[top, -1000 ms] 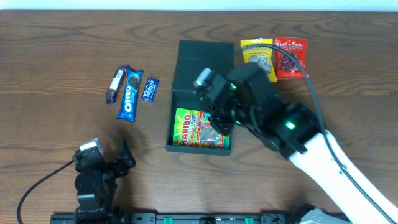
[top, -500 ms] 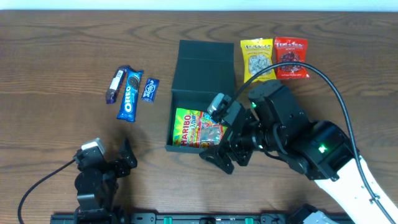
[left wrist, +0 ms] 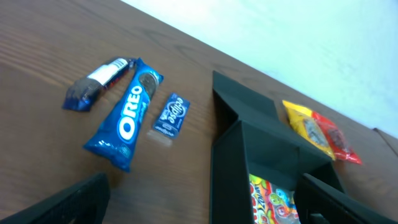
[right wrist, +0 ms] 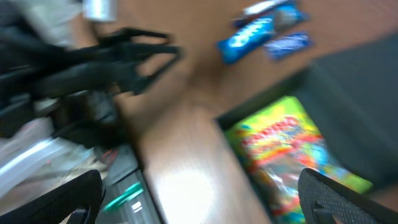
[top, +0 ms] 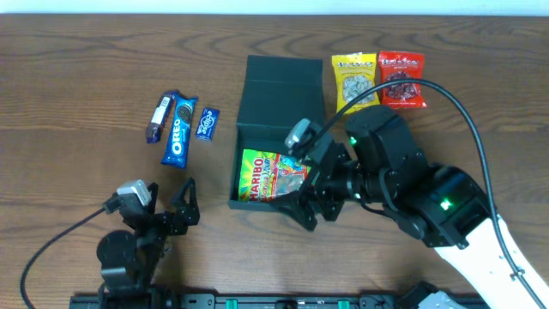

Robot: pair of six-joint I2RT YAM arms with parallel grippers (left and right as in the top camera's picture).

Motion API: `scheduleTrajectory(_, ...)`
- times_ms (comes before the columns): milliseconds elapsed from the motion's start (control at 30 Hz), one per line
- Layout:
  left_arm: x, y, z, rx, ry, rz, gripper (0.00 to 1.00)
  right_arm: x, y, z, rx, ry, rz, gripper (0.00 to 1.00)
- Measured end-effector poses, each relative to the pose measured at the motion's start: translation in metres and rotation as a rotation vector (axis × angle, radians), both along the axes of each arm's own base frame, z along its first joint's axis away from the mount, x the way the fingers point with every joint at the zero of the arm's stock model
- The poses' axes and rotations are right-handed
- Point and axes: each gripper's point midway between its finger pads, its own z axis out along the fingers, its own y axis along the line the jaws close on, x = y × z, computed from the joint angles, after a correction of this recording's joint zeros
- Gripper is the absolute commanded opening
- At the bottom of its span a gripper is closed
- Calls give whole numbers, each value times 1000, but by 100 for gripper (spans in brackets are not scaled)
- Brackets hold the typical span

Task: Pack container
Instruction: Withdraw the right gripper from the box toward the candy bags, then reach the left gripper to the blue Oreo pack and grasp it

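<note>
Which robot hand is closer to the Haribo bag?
Right. The right gripper hangs by the near right corner of the Haribo bag, which lies in the container. The left gripper sits far off to the bag's left.

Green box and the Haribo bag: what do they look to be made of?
The container: rigid, matte dark green, probably plastic or stiff board; flat, straight walls with no glare. Haribo bag: glossy printed plastic film, crinkled, catching highlights.

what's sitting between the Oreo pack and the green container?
A small blue snack pack lies on the wood between the Oreo pack and the container. The overhead and left wrist views both show it.
</note>
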Motion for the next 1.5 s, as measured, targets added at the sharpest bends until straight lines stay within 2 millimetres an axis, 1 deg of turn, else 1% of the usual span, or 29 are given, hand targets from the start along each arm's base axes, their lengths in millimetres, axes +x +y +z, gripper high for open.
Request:
scheduleTrajectory(33,3,1,6,18,8,-2,95,9,-6,-1,-16,-9,-50,99)
scheduleTrajectory(67,8,2,18,46,17,-7,96,20,-13,-2,-35,-28,-111,99)
scheduleTrajectory(100,13,4,27,68,18,-6,95,27,-17,-2,-43,-41,-150,99)
scheduleTrajectory(167,26,8,41,118,51,-4,95,45,-26,3,-47,-87,-224,99)
scheduleTrajectory(333,66,21,51,214,154,8,96,76,-48,13,-64,-173,-361,99)
scheduleTrajectory(433,94,32,47,276,243,20,95,91,-65,16,-84,-212,-425,99)
scheduleTrajectory(500,110,37,43,320,294,23,95,99,-76,16,-97,-224,-464,99)
scheduleTrajectory(567,133,41,37,384,359,14,95,108,-90,18,-109,-240,-509,99)
scheduleTrajectory(667,157,40,20,428,415,-14,95,116,-105,17,-127,-247,-552,99)
scheduleTrajectory(700,162,40,12,437,431,-25,95,118,-109,16,-132,-247,-564,99)
scheduleTrajectory(733,166,40,1,444,454,-34,95,120,-114,15,-139,-242,-580,99)
scheduleTrajectory(833,169,40,-29,448,529,-57,95,125,-123,9,-159,-227,-607,99)
scheduleTrajectory(933,165,39,-50,447,595,-75,95,129,-125,3,-174,-214,-613,99)
scheduleTrajectory(1267,149,31,-105,399,768,-143,95,141,-122,-22,-220,-157,-608,99)
scheduleTrajectory(1300,148,31,-110,398,782,-146,96,142,-122,-24,-223,-152,-607,99)
scheduleTrajectory(1333,147,31,-115,397,795,-149,100,142,-122,-25,-225,-150,-607,99)
scheduleTrajectory(1367,147,31,-119,395,807,-151,95,143,-122,-25,-224,-151,-607,99)
scheduleTrajectory(1500,144,31,-130,391,837,-155,88,143,-122,-24,-222,-154,-608,99)
